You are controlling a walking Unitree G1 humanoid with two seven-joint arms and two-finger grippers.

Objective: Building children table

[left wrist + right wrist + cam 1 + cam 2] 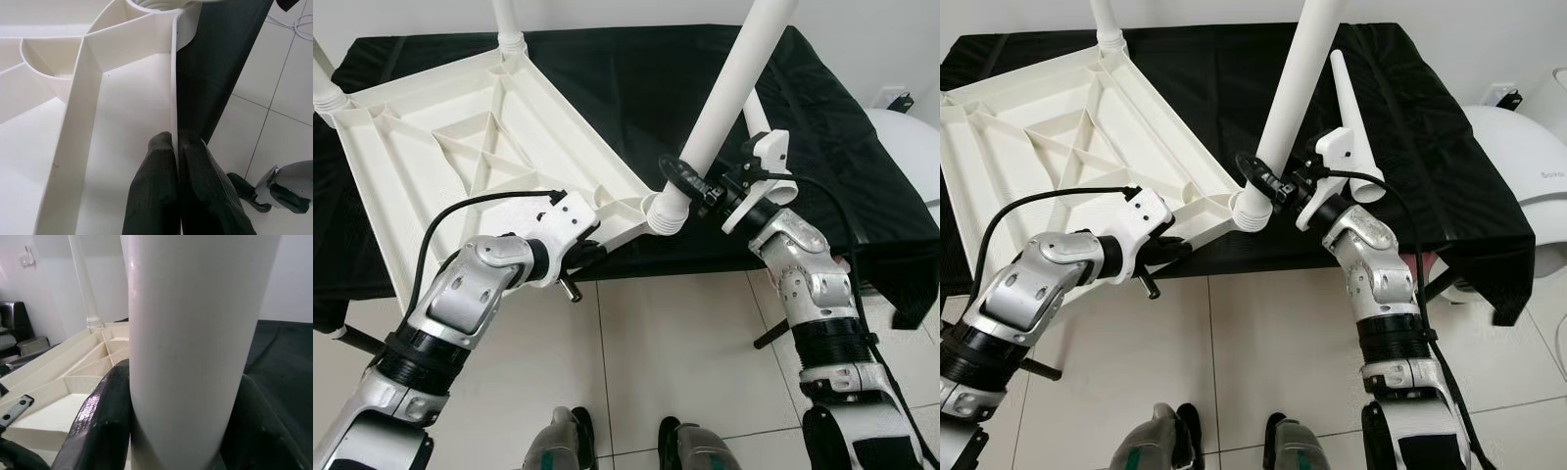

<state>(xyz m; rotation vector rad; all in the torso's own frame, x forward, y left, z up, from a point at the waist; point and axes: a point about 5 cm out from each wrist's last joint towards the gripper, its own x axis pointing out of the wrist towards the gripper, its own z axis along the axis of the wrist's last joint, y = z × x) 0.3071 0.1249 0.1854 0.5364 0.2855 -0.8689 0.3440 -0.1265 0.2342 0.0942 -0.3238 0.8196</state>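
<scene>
A white ribbed table top (460,147) lies upside down on a black-clothed table (626,88), its near corner overhanging the front edge. Two white legs stand in its far sockets (509,29) (325,90). My left gripper (592,253) is shut on the table top's rim (174,98) close to the right corner; the fingers (156,176) pinch the thin wall. My right gripper (690,181) is shut on a third white leg (729,88) just above its base. That leg leans, and its lower end sits at the corner socket (664,211). A fourth leg (1349,108) lies loose on the cloth behind my right gripper.
A rounded white object (1528,166) stands to the right of the table, with a wall socket (893,98) behind it. Light floor tiles (685,333) lie in front, where my feet (570,439) stand. A dark table leg (769,338) slants down near my right arm.
</scene>
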